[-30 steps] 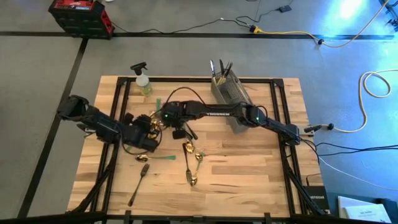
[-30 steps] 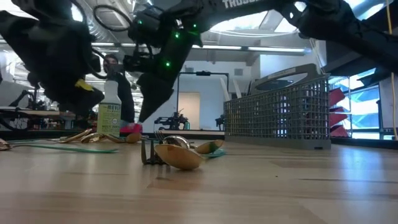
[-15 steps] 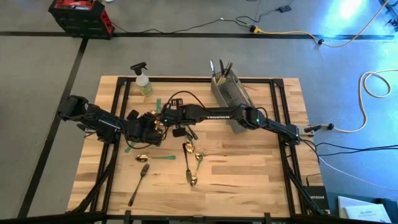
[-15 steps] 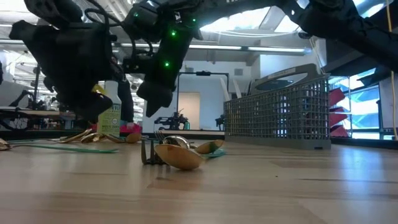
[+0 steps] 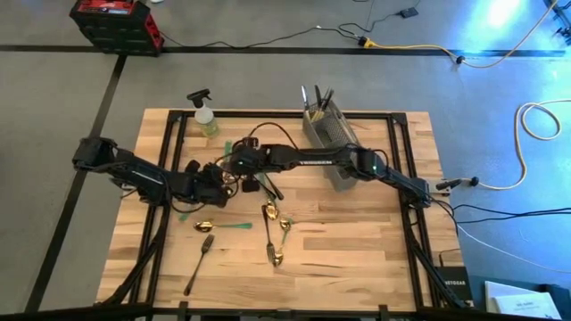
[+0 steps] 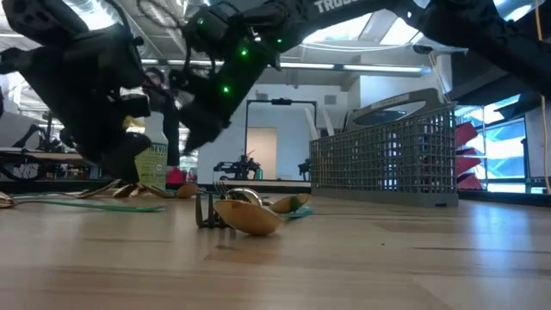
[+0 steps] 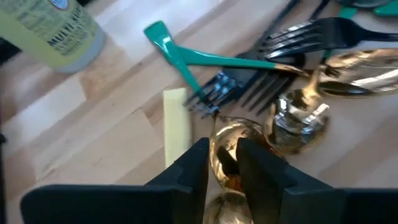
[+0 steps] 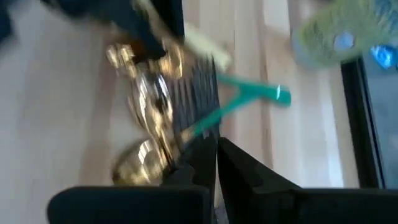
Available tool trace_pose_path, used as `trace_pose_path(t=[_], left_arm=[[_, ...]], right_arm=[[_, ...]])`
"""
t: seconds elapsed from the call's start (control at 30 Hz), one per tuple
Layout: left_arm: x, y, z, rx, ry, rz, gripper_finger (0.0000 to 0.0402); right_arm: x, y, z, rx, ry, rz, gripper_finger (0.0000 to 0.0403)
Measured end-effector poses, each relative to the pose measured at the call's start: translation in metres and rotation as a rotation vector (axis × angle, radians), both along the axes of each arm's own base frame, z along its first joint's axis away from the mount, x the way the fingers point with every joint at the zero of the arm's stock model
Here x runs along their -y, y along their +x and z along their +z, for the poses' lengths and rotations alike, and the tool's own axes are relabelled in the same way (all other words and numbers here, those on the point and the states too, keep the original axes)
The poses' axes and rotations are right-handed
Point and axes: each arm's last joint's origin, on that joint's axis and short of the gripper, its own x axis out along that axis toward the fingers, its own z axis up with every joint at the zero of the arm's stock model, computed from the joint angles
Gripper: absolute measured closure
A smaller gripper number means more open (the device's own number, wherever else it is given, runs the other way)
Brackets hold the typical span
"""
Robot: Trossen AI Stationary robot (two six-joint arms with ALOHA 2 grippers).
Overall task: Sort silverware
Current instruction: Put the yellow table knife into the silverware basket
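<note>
Left gripper (image 7: 225, 163) low over the heap of mixed silverware (image 5: 225, 171), left of centre of the light wooden slatted table (image 5: 357, 241). Fingers slightly apart just over what looks like a shiny gold spoon (image 7: 229, 140), not yet gripping it. Rest of heap just beyond the fingers: green-handled piece, dark fork tines, more gold spoons, all overlapping.

Right gripper (image 8: 216, 163) reaching across from the right edge, hanging over the far side of the same heap, fingers pressed together, nothing between them.

Changed over the last second: left gripper lowered a little over the heap, right gripper shifted slightly toward the far left corner, making room. Heap and loose pieces not moved. Probably means a pick about to be made, nothing gripped yet.

Still unsorted near the front edge: long dark fork (image 5: 200, 264), green-handled gold spoon (image 5: 219, 226), pair of gold spoons (image 5: 273, 234). Grey mesh caddy (image 5: 328, 134) at the far edge, a few dark utensils standing in it. Green spray bottle (image 5: 205, 118) at the far left corner. Most sorting still ahead.
</note>
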Motion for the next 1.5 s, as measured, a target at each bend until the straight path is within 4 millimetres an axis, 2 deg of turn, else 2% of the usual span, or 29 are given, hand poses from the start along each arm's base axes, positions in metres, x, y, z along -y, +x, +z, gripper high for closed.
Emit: trace_pose_path(t=[0.17, 0.37, 0.5, 0.63, 0.87, 1.23, 1.5], left_arm=[[-0.001, 0.0, 0.002, -0.001, -0.023, -0.012, 0.033], [-0.004, -0.001, 0.004, 0.018, 0.028, 0.023, 0.033], [-0.012, -0.001, 0.005, 0.024, 0.026, 0.072, 0.033], [-0.022, -0.002, 0.004, 0.004, -0.002, 0.107, 0.033], [-0.04, -0.003, 0.003, -0.033, -0.085, 0.139, 0.033], [-0.062, 0.002, 0.006, 0.001, -0.131, 0.103, 0.0329], [-0.079, -0.003, 0.005, -0.025, -0.181, 0.105, 0.0329]], right_arm=[[-0.001, -0.007, 0.004, 0.133, 0.031, 0.013, 0.0403], [0.009, -0.038, -0.003, 0.338, 0.112, 0.014, 0.0403], [0.01, -0.06, -0.012, 0.38, 0.124, -0.007, 0.0403], [0.008, -0.071, -0.015, 0.357, 0.127, -0.008, 0.0403], [0.003, -0.072, -0.017, 0.348, 0.246, 0.105, 0.0397], [0.003, -0.072, -0.017, 0.346, 0.256, 0.112, 0.0323], [0.002, -0.073, -0.019, 0.328, 0.278, 0.133, 0.0311]])
